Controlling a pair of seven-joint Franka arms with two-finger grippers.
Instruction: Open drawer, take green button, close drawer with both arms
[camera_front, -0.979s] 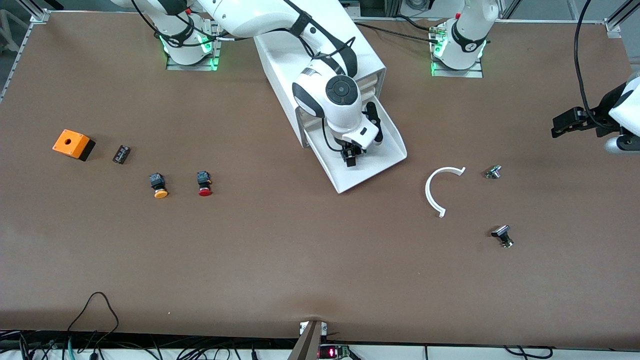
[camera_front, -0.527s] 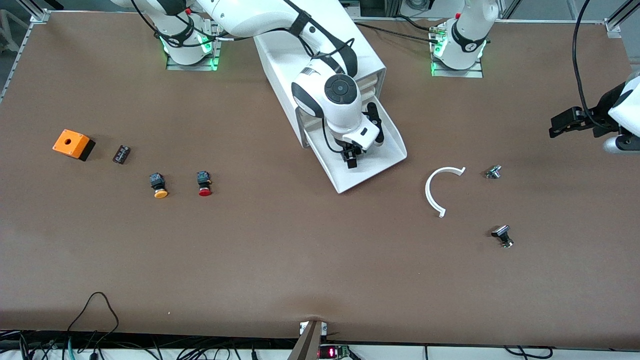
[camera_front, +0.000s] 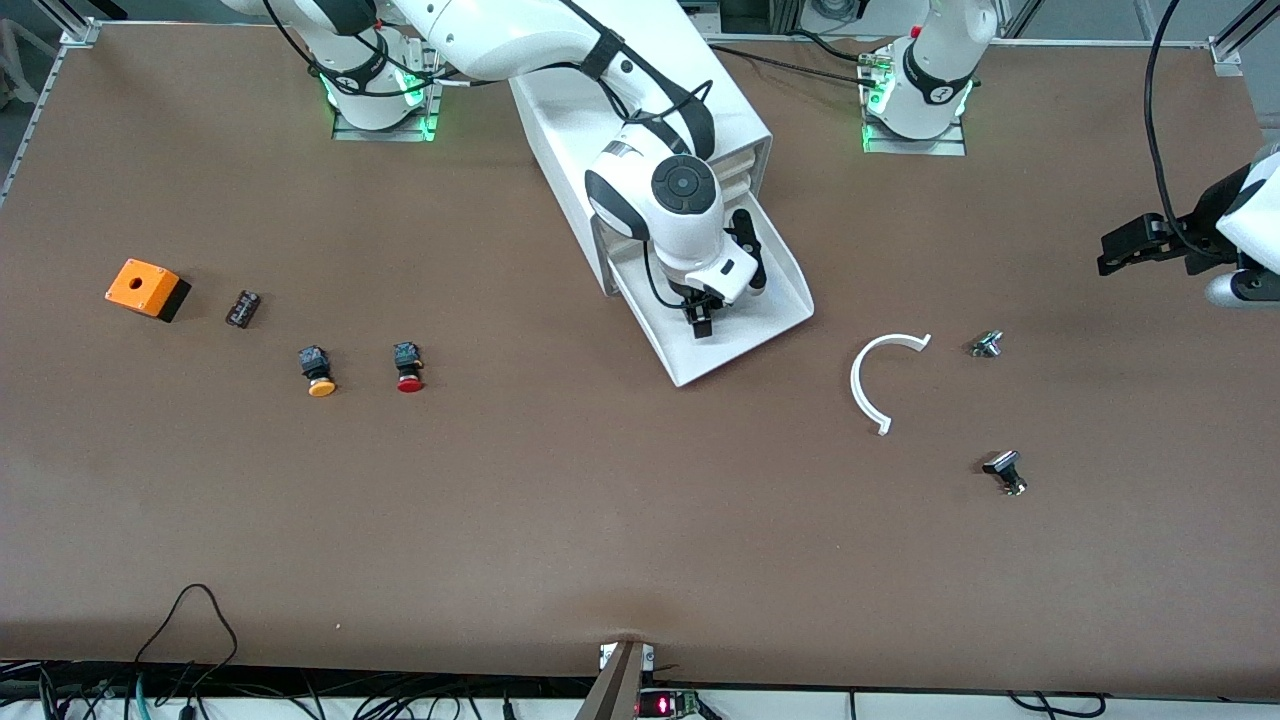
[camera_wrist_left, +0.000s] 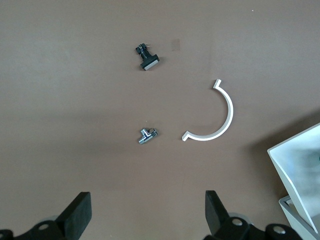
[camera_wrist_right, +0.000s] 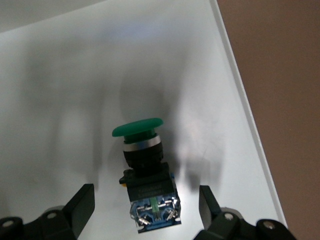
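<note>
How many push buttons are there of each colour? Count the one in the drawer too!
Green push button, lying in the open drawer: 1
Red push button, on the table: 1
Orange push button, on the table beside the red one: 1
Total: 3

buttons (camera_front: 321, 373) 3 | orange box (camera_front: 146, 289) 1 | white arc (camera_front: 877, 380) 1

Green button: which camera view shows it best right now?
The right wrist view: the green button lies in the open drawer between the right gripper's open fingers. In the front view that arm hides it; the left wrist view misses it.
</note>
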